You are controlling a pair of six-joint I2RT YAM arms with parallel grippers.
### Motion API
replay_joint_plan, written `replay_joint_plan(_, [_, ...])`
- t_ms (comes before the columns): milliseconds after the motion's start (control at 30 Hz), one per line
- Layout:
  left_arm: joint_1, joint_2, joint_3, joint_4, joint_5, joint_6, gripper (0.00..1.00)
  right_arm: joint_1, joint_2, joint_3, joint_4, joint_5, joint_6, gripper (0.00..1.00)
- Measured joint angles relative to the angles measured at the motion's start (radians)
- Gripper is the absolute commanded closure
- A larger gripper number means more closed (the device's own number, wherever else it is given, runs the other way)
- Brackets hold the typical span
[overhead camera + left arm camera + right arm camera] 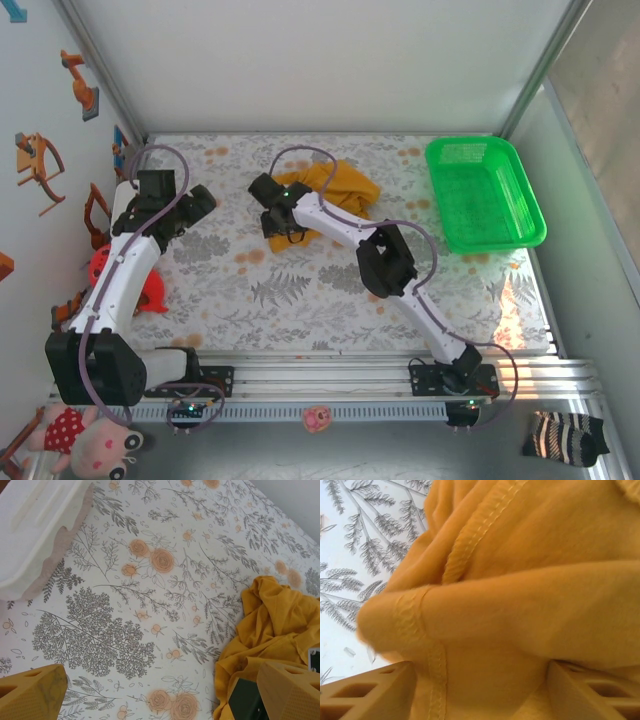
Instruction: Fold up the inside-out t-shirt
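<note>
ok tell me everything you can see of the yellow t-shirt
The mustard-yellow t-shirt lies crumpled in a heap on the floral tablecloth, toward the far middle, left of the green basket and apart from it. It looks like soft cotton knit, with stitched hems and seams showing up close. The right gripper sits at its near-left edge, fingers apart with cloth bunched between them.

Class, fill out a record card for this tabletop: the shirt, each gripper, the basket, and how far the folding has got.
Shirt: mustard t-shirt, crumpled in a heap at the far middle of the floral table, stitched seams showing.
Left gripper: jaws wide apart over the table, beside the shirt, holding nothing.
Right gripper: at the shirt, fabric bunched between its jaws; whether it is clamped is unclear.
Basket: green basket, far right, apart from the shirt.
Progress: no fold made yet.
</note>
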Motion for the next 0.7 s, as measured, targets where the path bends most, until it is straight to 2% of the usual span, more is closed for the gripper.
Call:
replay_joint_plan(100, [0.0, 0.0, 0.0, 0.0, 0.01, -0.004, 0.03, -0.003, 0.025, 0.048, 0.001, 0.013, 0.013, 0.63])
replay_joint_plan(200, [0.0, 0.0, -0.001, 0.002, 0.021, -0.005, 0.03, -0.008, 0.023, 0.063, 0.002, 0.018, 0.022, 1.0])
replay_joint_plan(467, [0.0, 0.0, -0.015, 0.018, 0.059, -0.003, 0.03, -0.032, -0.093, -0.018, 0.01, 0.012, 0.019, 1.0])
replay_joint_plan(700, [0.0, 0.001, -0.015, 0.03, 0.085, 0.008, 0.03, -0.106, -0.38, -0.14, 0.043, -0.026, 0.0, 1.0])
